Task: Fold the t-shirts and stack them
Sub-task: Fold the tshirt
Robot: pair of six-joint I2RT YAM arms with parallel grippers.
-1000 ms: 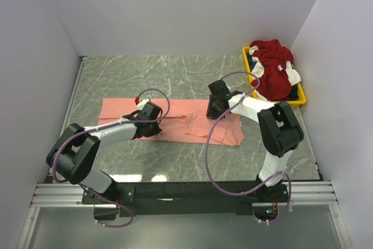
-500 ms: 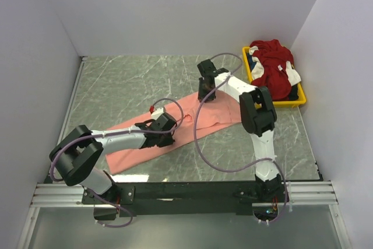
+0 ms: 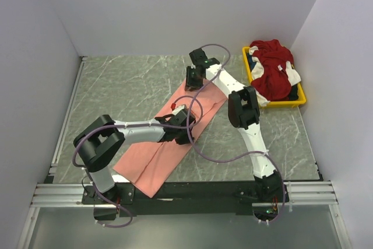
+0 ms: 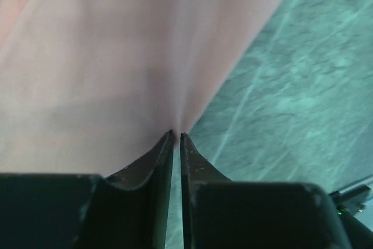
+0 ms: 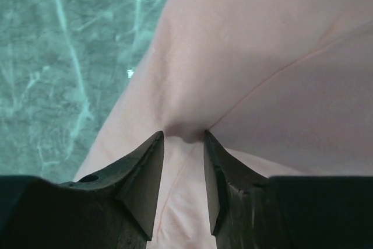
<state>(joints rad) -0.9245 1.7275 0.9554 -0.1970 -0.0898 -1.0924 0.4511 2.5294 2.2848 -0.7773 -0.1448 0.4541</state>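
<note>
clamping salmon-pink shirt [image 3: 152,166] edges, left fingers [image 4: 156,164], right fingers [image 5: 144,170], cloth diagonal on table [image 3: 116,86]

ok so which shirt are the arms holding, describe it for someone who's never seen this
On the grey marble table, a pink shirt lies as a long diagonal strip from the front edge toward the middle. Unlike the red shirt heaped in the yellow tray at the far right, it is plain, stretched out and pinched by the left gripper and right gripper.
</note>
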